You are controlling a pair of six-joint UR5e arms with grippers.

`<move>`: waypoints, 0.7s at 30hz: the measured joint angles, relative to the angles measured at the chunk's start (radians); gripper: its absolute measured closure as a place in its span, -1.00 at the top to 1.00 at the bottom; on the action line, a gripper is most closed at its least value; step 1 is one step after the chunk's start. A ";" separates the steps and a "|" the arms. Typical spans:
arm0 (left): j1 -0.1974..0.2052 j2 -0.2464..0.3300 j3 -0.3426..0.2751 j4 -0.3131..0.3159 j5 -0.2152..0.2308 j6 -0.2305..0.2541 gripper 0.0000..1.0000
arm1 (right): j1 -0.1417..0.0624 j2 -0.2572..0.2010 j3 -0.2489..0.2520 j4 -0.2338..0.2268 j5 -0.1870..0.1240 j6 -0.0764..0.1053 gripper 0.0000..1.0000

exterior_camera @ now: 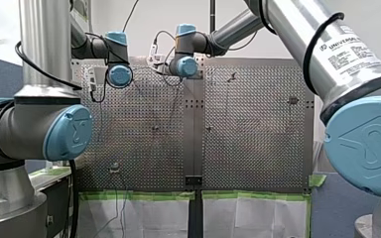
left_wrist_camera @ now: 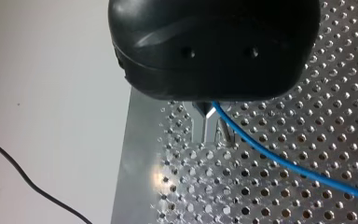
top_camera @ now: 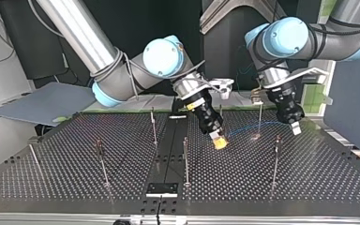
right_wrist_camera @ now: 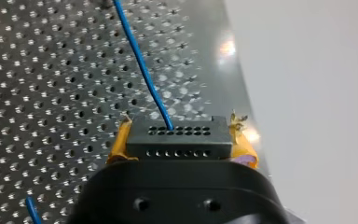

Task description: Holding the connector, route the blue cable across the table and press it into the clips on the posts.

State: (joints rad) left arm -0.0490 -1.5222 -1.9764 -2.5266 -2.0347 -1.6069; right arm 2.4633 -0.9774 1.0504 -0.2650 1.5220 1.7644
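While my right gripper [right_wrist_camera: 181, 134] pinches the connector [right_wrist_camera: 177, 145], my left gripper [left_wrist_camera: 213, 126] pinches the blue cable [left_wrist_camera: 279, 161], likely to keep it stretched.

The cable [right_wrist_camera: 142, 65] is bright blue. The connector [right_wrist_camera: 179, 145] is black with two rows of small holes. My right pincer [right_wrist_camera: 179, 138] has yellow pads [right_wrist_camera: 117, 145]. The table [right_wrist_camera: 37, 93] is silver, patterned all over with a grid of holes. Green tape [exterior_camera: 139, 195] edges it.

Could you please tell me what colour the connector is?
The connector is black, clearest in the right wrist view.
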 joint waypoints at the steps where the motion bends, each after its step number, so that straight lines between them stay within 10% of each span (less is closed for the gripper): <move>1: 0.005 -0.006 0.002 0.004 0.006 -0.002 -0.98 | -0.001 0.003 0.000 -0.001 0.000 0.000 -1.00; 21: 0.091 -0.074 0.054 0.041 0.123 -0.030 -0.98 | -0.012 0.041 -0.026 -0.020 -0.012 0.000 -1.00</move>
State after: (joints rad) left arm 0.0418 -1.5963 -1.9220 -2.4851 -1.9114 -1.6367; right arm 2.4510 -0.9364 1.0246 -0.2852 1.5101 1.7644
